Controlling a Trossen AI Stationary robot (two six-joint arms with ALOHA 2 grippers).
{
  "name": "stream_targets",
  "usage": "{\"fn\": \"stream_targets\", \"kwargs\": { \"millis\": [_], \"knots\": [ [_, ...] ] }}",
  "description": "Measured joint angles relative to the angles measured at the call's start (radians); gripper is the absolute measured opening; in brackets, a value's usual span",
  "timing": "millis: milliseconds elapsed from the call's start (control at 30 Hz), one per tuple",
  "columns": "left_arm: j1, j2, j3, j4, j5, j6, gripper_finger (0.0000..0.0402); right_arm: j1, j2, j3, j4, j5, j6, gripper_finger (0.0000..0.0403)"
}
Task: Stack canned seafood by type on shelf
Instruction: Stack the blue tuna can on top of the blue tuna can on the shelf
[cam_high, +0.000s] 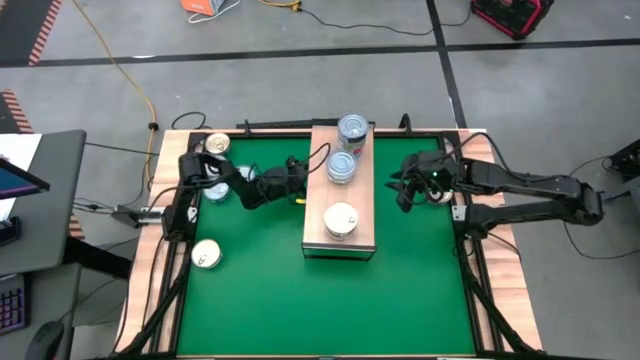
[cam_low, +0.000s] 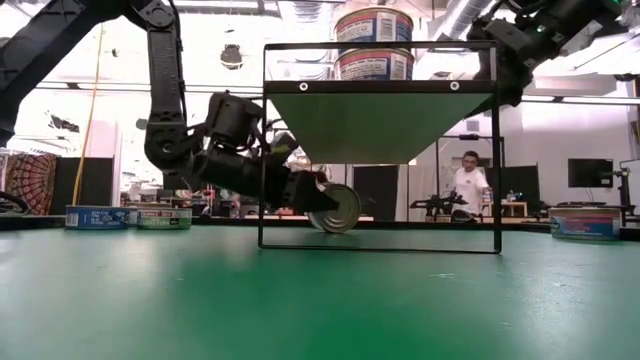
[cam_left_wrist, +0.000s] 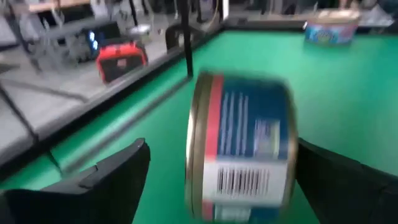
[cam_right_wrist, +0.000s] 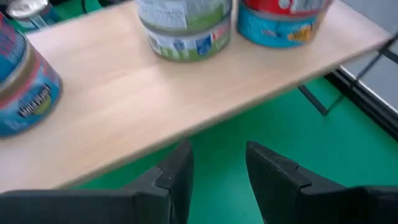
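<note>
The shelf (cam_high: 366, 200) is a light-wood plank on a black wire frame (cam_low: 380, 87) and carries three stacks of canned seafood (cam_high: 352, 128) (cam_high: 341, 165) (cam_high: 341, 220). My left gripper (cam_high: 298, 186) reaches level under the shelf's left side and is open. Between its fingers a blue-and-red can (cam_left_wrist: 242, 149) stands on its curved wall on the green mat (cam_low: 340, 208), tipped a little. My right gripper (cam_right_wrist: 217, 168) hangs open with nothing in it above the mat, beside the shelf's right edge (cam_right_wrist: 155, 93). My left gripper's fingers (cam_left_wrist: 118, 174) stand level on either side of the can, facing its two flat ends. A gap shows at the gold-rimmed end (cam_left_wrist: 194, 149). At the other end (cam_left_wrist: 291, 155) I cannot tell whether the finger touches. The can's weight is on the mat.
Loose cans lie on the mat at the left (cam_high: 217, 145) (cam_high: 207, 254), and the low view shows more of them (cam_low: 98, 216) (cam_low: 165, 217) (cam_low: 585, 222). The shelf's wire legs (cam_low: 262, 160) stand close to my left gripper. A person (cam_low: 465, 185) sits in the room behind.
</note>
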Motion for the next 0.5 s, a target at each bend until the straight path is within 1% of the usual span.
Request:
{"fn": "stream_targets", "kwargs": {
  "millis": [67, 133, 300, 333, 500],
  "knots": [
    [0.003, -0.002, 0.002, 0.019, 0.038, 0.027, 0.0344, 0.000, 0.001, 0.000, 0.017, 0.000, -0.001, 0.0172],
    [0.005, -0.002, 0.008, 0.017, 0.089, 0.037, 0.0310, 0.000, 0.001, 0.000, 0.035, 0.001, -0.007, 0.0172],
    [0.005, -0.002, 0.011, 0.000, 0.190, 0.062, 0.0195, -0.001, 0.001, 0.000, 0.040, 0.001, -0.008, 0.0172],
    [0.005, -0.002, 0.011, -0.003, 0.203, 0.068, 0.0179, -0.001, 0.000, 0.000, 0.040, 0.001, -0.008, 0.0172],
    [0.016, -0.020, 0.013, -0.072, 0.218, 0.089, 0.0178, -0.001, 0.000, 0.000, 0.040, 0.002, 0.006, 0.0172]
  ]
}}
